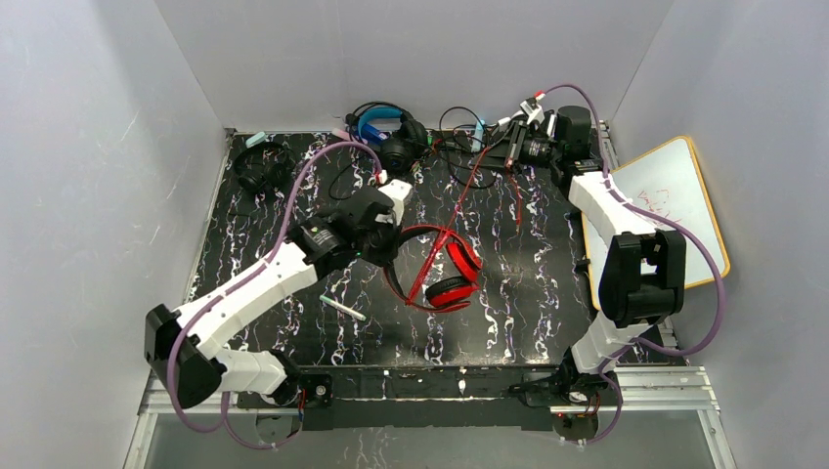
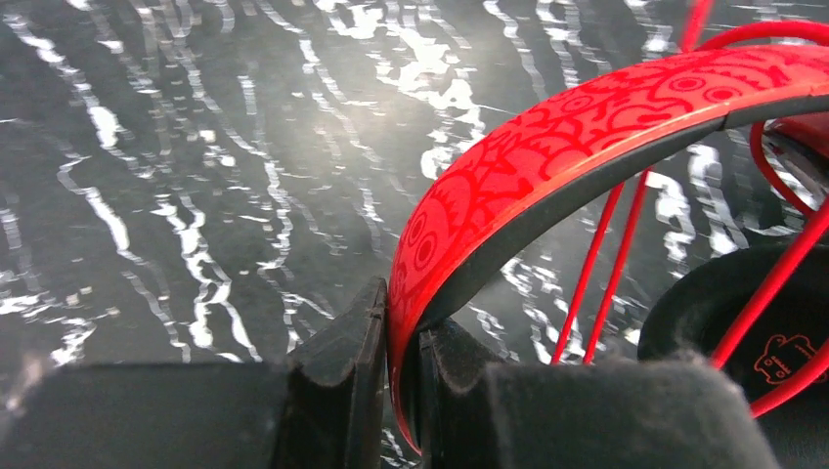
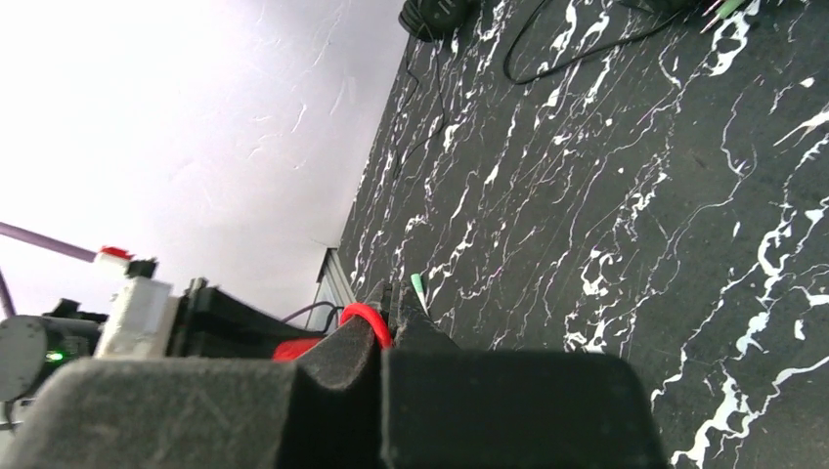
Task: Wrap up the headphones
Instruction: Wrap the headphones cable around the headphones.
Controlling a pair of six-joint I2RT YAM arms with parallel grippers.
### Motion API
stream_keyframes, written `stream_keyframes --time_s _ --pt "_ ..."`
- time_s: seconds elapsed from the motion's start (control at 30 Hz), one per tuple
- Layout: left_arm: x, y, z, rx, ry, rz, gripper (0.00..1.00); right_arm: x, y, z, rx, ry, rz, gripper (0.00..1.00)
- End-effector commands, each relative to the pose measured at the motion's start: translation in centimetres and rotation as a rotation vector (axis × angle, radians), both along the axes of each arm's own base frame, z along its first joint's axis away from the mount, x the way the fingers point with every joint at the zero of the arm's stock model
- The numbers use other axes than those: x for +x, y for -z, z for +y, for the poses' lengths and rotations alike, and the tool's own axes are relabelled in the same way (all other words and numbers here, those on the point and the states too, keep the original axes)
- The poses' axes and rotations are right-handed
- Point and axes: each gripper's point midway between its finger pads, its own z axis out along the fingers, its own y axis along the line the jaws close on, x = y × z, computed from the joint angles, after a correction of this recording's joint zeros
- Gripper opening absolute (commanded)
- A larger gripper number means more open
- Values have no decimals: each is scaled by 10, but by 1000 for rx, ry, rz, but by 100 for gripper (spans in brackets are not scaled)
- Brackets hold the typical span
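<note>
The glossy red headphones (image 1: 448,266) hang above mid-table, and my left gripper (image 1: 389,242) is shut on their patterned headband (image 2: 587,127). In the left wrist view the gripper (image 2: 401,342) pinches the band, with red cable strands (image 2: 606,264) and a black ear pad (image 2: 723,313) beyond. The thin red cable (image 1: 459,200) runs up to my right gripper (image 1: 510,145) at the back. In the right wrist view that gripper (image 3: 389,293) is shut on a loop of the red cable (image 3: 370,318). A black pair with a blue headband (image 1: 386,122) and an all-black pair (image 1: 262,166) sit at the back.
Tangled black cables (image 1: 459,137) and small markers lie along the back edge. A green-tipped pen (image 1: 342,309) lies near the front left, also the pen (image 3: 417,288) in the right wrist view. A whiteboard (image 1: 675,195) leans off the table's right side. Grey walls enclose three sides.
</note>
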Motion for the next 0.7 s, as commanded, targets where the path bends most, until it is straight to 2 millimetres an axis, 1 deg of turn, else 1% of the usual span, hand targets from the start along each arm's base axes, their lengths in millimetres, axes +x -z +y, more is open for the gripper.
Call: stream_keyframes --time_s 0.0,0.03,0.1,0.17,0.27,0.5,0.6,0.67 --pt "29 12 35 228 -177 -128 0 -5 -27 -4 27 -25 -17 1" --pt "37 13 42 292 -221 -164 0 -12 -29 -2 36 -55 -11 1" --pt "47 17 48 387 -262 -204 0 -24 -32 0 52 -98 0 1" --pt "58 18 50 473 -293 -244 0 -35 -35 1 65 -125 6 1" --pt "69 20 48 544 -322 -279 0 -50 -41 0 81 -143 -2 1" --pt "87 30 32 555 -410 -272 0 -81 -54 -1 105 -175 0 1" --pt "97 29 32 585 -518 -280 0 -96 -59 0 110 -173 2 1" --pt "106 34 30 616 -582 -282 0 -106 -62 4 113 -174 0 1"
